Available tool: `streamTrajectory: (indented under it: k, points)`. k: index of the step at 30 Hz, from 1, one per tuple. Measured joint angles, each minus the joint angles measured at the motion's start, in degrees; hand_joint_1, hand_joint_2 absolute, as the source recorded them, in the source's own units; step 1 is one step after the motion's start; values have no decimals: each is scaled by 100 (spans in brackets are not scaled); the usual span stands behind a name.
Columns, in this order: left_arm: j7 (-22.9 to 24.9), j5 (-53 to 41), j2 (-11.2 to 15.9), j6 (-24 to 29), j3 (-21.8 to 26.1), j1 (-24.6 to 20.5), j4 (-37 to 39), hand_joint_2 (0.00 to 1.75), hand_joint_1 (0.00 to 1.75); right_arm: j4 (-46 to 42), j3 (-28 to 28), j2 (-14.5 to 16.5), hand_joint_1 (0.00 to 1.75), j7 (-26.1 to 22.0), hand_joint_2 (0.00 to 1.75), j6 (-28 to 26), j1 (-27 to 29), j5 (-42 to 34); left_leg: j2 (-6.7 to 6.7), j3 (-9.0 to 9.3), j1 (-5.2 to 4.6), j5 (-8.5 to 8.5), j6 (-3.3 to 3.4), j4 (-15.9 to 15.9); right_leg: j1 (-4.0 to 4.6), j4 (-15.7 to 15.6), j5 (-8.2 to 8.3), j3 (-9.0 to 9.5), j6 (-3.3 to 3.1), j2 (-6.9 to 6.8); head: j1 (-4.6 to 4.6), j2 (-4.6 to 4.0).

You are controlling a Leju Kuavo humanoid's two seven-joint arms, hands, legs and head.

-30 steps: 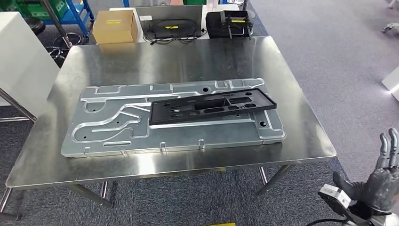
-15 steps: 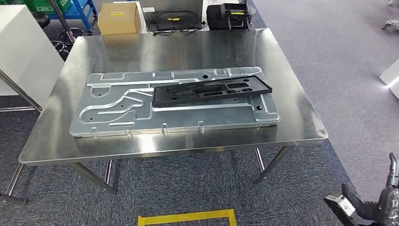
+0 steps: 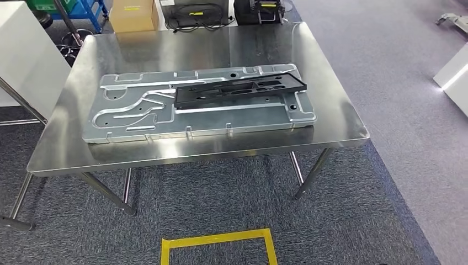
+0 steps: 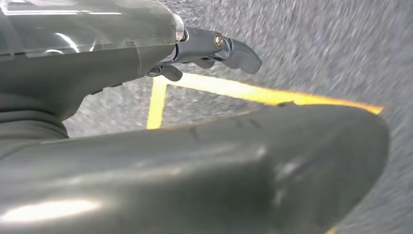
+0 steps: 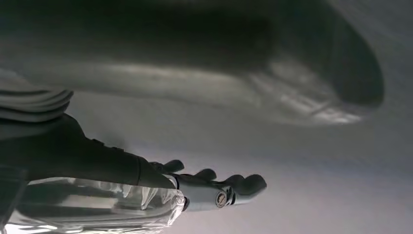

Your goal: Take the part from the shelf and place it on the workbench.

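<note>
Steel workbench [image 3: 331, 118] bears the black part [image 3: 237, 91], well apart from empty left hand [image 4: 204, 48].

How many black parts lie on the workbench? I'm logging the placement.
1: the black part lies on the silver plate on the workbench, toward its right end.

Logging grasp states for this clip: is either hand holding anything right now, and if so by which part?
Nothing is held. The left hand and right hand hang with fingers extended over the floor; the black part lies on the workbench.

Glossy brushed-steel workbench [image 3: 331, 124]; matt silvery metal plate [image 3: 138, 118]; matt black plastic-looking part [image 3: 237, 91]; rough grey carpet [image 3: 353, 221].
</note>
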Motion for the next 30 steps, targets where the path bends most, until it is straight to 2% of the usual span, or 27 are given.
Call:
streamTrajectory:
  k: [1, 2, 3, 4, 5, 6, 7, 8, 9, 10, 11, 12, 13, 15, 16, 17, 18, 20, 21, 22, 23, 24, 25, 26, 27, 28, 30]
  points:
    - [111, -124, -9, -20, -58, -1, 1, 0, 0, 327, -154, 86, 0, 564, 0, 319, -62, -6, -10, -40, 16, -91, -35, 70, 3, -14, 53, -38, -46, -13, 1, 0]
    - [217, -232, -19, -46, -121, 4, 3, 0, 0, 584, -269, 184, 0, 1027, 0, 597, -98, 29, -23, -101, 27, -283, -65, 234, -1, -25, 108, -84, -93, -33, 1, 0]
    - [305, -313, -27, -74, -177, 11, 5, 0, 0, 783, -330, 277, 0, 1299, 0, 813, -119, 90, -36, -184, 40, -560, -87, 502, -1, -20, 157, -143, -129, -52, 1, 0]
    - [383, -373, -37, -105, -234, 20, 10, 0, 0, 969, -357, 369, 0, 1440, 0, 977, -143, 131, -39, -283, 42, -855, -105, 859, 9, -1, 204, -221, -158, -55, 1, 0]
    - [443, -422, -51, -139, -285, 28, 16, 0, 0, 1133, -370, 456, 0, 1468, 0, 1088, -164, 141, -40, -363, 43, -1072, -118, 1230, 17, 26, 254, -308, -173, -57, 0, 0]
    - [489, -460, -64, -166, -329, 31, 21, 0, 0, 1263, -387, 521, 0, 1435, 0, 1143, -191, 119, -40, -391, 42, -1159, -126, 1513, 24, 56, 304, -403, -176, -54, 0, 0]
    - [526, -499, -80, -189, -371, 30, 26, 0, 0, 1365, -411, 571, 0, 1390, 0, 1146, -221, 91, -41, -342, 42, -1113, -126, 1634, 30, 91, 352, -501, -177, -52, -1, 0]
    - [559, -540, -93, -203, -411, 29, 28, 0, 0, 1433, -438, 595, 0, 1356, 0, 1127, -249, 80, -42, -193, 41, -965, -116, 1547, 35, 127, 396, -595, -172, -50, -1, 0]
    - [592, -581, -101, -213, -451, 27, 29, 0, 0, 1487, -462, 601, 0, 1338, 0, 1092, -272, 80, -42, 53, 40, -791, -97, 1263, 41, 164, 437, -679, -162, -49, -1, 0]
    - [625, -626, -105, -221, -492, 22, 30, 0, 0, 1531, -486, 600, 0, 1329, 0, 1049, -292, 75, -43, 353, 32, -702, -69, 850, 50, 197, 474, -750, -147, -50, -1, 0]
    - [657, -666, -107, -227, -535, 17, 30, 0, 0, 1565, -511, 594, 0, 1324, 0, 1001, -310, 62, -43, 636, 21, -687, -41, 418, 59, 226, 513, -804, -126, -54, 0, 0]
    - [691, -704, -113, -238, -575, 11, 31, 0, 0, 1594, -540, 582, 0, 1321, 0, 963, -323, 36, -44, 825, 5, -716, -15, 98, 63, 238, 556, -837, -100, -63, 1, 0]
    - [727, -743, -123, -250, -612, 5, 32, 0, 0, 1614, -575, 561, 0, 1319, 0, 940, -333, 5, -45, 917, -14, -761, 8, -91, 61, 237, 603, -856, -70, -72, 0, 0]
    - [806, -808, -151, -280, -680, 8, 41, 0, 0, 1649, -643, 517, 0, 1327, 0, 930, -338, -44, -36, 883, -17, -693, 71, -165, 50, 225, 677, -876, -8, -80, -1, 0]
    - [837, -831, -165, -291, -708, 8, 46, 0, 0, 1664, -668, 499, 0, 1335, 0, 936, -337, -57, -25, 844, -6, -636, 118, -183, 46, 266, 618, -904, 22, -68, -1, 0]
    - [855, -848, -176, -298, -734, 8, 51, 0, 0, 1680, -685, 489, 0, 1343, 0, 946, -336, -67, -12, 790, 10, -570, 170, -200, 39, 395, 451, -956, 51, -52, 1, 0]
    - [861, -866, -191, -302, -757, 7, 56, 0, 0, 1697, -700, 480, 0, 1350, 0, 958, -334, -73, 0, 724, 25, -501, 209, -212, 26, 638, 186, -1036, 81, -36, 1, 0]
    - [854, -899, -209, -296, -798, 6, 56, 0, 0, 1739, -717, 483, 0, 1341, 0, 989, -331, -81, 4, 566, 15, -381, 237, -196, -12, 1368, -367, -1221, 136, -23, 2, 0]
    - [849, -910, -216, -291, -815, 7, 56, 0, 0, 1758, -722, 486, 0, 1324, 0, 1004, -330, -81, 5, 480, 13, -323, 228, -176, -30, 1681, -483, -1266, 161, -23, 2, 0]
    - [845, -912, -219, -286, -829, 6, 56, 0, 0, 1771, -723, 487, 0, 1300, 0, 1021, -330, -81, 7, 391, 13, -272, 215, -148, -45, 1839, -458, -1236, 180, -24, 2, 0]
    - [840, -905, -220, -283, -840, 5, 56, 0, 0, 1779, -723, 487, 0, 1271, 0, 1040, -330, -81, 8, 299, 18, -226, 197, -112, -60, 1780, -319, -1100, 193, -25, 2, 0]
    - [836, -894, -220, -279, -848, 3, 56, 0, 0, 1780, -723, 485, 0, 1245, 0, 1061, -333, -81, 8, 213, 23, -191, 178, -70, -74, 1514, -145, -866, 200, -25, 2, 0]
    - [829, -881, -220, -274, -854, 1, 55, 0, 0, 1780, -723, 482, 0, 1222, 0, 1082, -339, -81, 7, 135, 26, -161, 155, -26, -86, 1106, -45, -567, 201, -22, 2, 0]
    - [820, -867, -220, -267, -858, -1, 55, 0, 0, 1781, -723, 480, 0, 1203, 0, 1100, -346, -81, 5, 70, 23, -131, 127, 19, -82, 665, -23, -275, 192, -16, 1, 0]
    - [809, -853, -219, -259, -861, -3, 55, 0, 0, 1784, -723, 479, 0, 1191, 0, 1119, -353, -81, 4, 27, 18, -96, 93, 48, -73, 335, -55, -77, 175, -11, 1, 0]
    - [799, -843, -218, -245, -862, -5, 54, 0, 0, 1791, -723, 479, 0, 1183, 0, 1140, -359, -80, 4, -4, 14, -55, 56, 60, -56, 137, -106, 21, 150, -5, 0, 0]
    - [785, -848, -213, -202, -865, 0, 54, 0, 0, 1814, -724, 483, 0, 1160, 0, 1197, -359, -72, -1, -40, 16, 24, -20, 51, -43, 68, -70, -10, 69, -13, 1, 0]
